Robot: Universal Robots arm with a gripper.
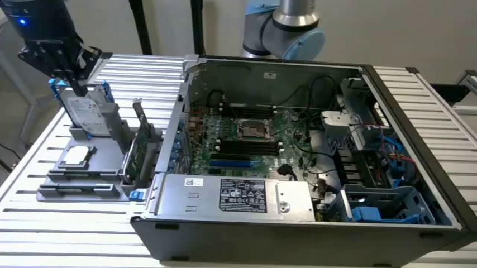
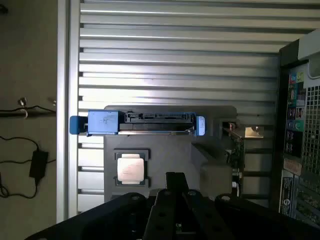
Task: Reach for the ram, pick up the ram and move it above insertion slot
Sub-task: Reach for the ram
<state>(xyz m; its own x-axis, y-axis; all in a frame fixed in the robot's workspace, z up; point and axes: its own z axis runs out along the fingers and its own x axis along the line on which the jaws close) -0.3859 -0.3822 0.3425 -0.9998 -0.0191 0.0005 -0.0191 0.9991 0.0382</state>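
Reach step: gripper (image 1: 77,88), pressed together and empty, hovers over the hard drive (image 1: 87,113); ram (image 1: 131,159) stands untouched nearby. A grasp calls for opening up first.

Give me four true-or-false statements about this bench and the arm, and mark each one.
1. The computer case lies open with its motherboard showing. True.
2. The gripper holds the ram. False: it is shut and empty, over the grey holder.
3. A processor chip lies flat on the grey holder. True.
4. The hard drive's caddy is red. False: it is blue.
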